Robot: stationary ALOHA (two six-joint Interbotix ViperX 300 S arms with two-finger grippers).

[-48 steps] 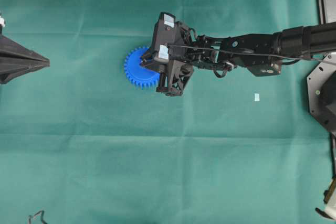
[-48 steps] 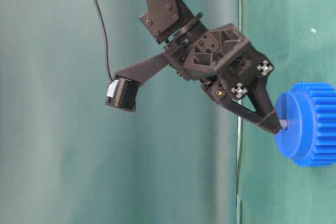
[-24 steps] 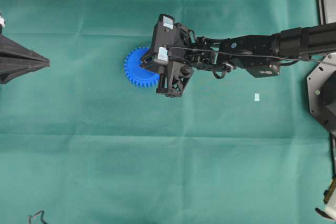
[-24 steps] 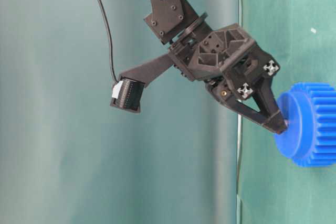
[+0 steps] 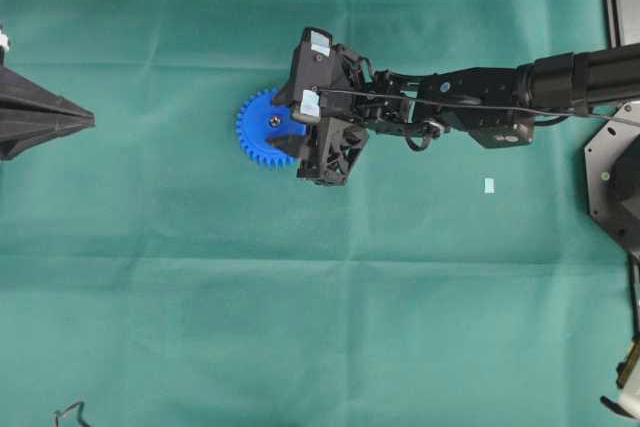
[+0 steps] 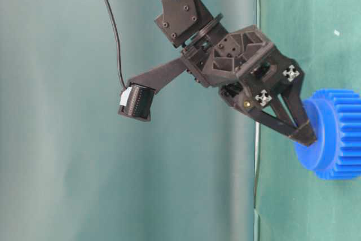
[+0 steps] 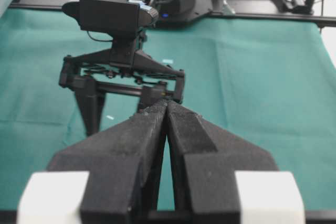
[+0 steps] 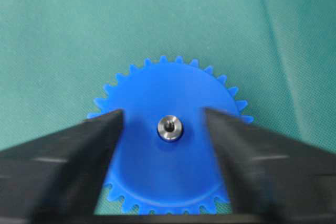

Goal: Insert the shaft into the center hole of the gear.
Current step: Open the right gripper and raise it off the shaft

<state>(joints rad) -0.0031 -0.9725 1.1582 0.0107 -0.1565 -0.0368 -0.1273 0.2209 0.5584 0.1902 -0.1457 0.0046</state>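
While one shaft point(image 8: 170, 128) sits in one gear point(image 8: 168, 150), right jaws spread, left jaws pressed together.

Matte black right arm point(image 5: 480, 107) of bolted plates, thin black cable point(image 6: 110, 21) along it, silver cross-head screws point(image 6: 291, 73) at finger bases, boxy wrist camera point(image 6: 135, 103) with white label, white-tipped black left gripper point(image 7: 167, 109).

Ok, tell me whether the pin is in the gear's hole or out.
In. The right wrist view shows the pin seated at the center of the gear, its round silver end showing, with the open right gripper clear of it.
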